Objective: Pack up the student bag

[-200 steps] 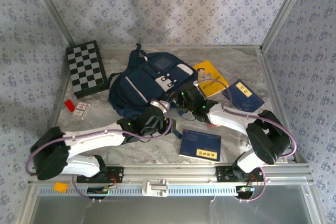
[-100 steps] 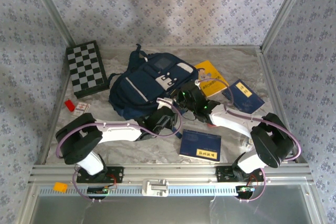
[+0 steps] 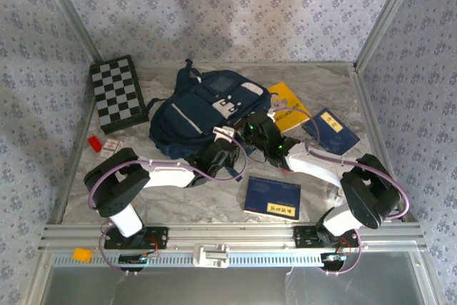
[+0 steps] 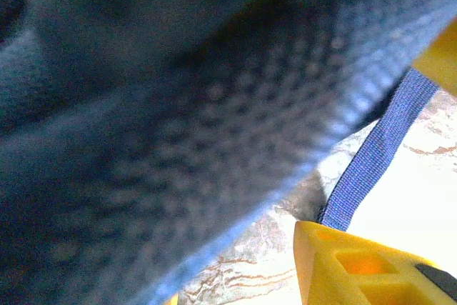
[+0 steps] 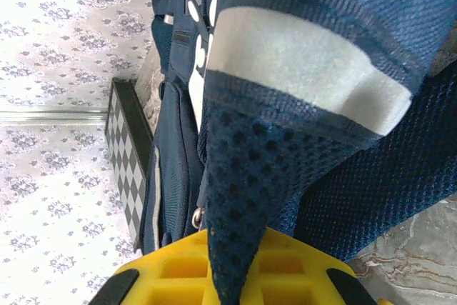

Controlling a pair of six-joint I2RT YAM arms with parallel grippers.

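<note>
The student bag [image 3: 193, 116], navy with white patches, lies at the middle of the table. My right gripper [image 3: 253, 128] is at its right end, shut on a fold of the bag's dark mesh fabric [image 5: 250, 176] that runs down between the yellow fingers [image 5: 171, 269]. The right gripper [image 5: 230, 262] holds this fold up off the marble. My left gripper [image 3: 223, 153] is pressed against the bag's near edge. In the left wrist view blurred navy fabric [image 4: 157, 119] hangs over the left gripper [image 4: 235, 280]. Its jaws stand apart, with bare marble between them and a blue strap [image 4: 378, 155] beside one finger [image 4: 357, 269].
A chequered board [image 3: 118, 92] lies at the back left, with small red and white items [image 3: 103, 146] near it. A yellow book [image 3: 287, 101] and a blue book [image 3: 330, 130] lie right of the bag. Another blue book [image 3: 273, 196] lies near the front. Metal frame rails edge the table.
My left arm has folded in and pushed its gripper forward and right, up against the bag's near edge. Its jaws have narrowed. The bag's right end has shifted slightly right.
</note>
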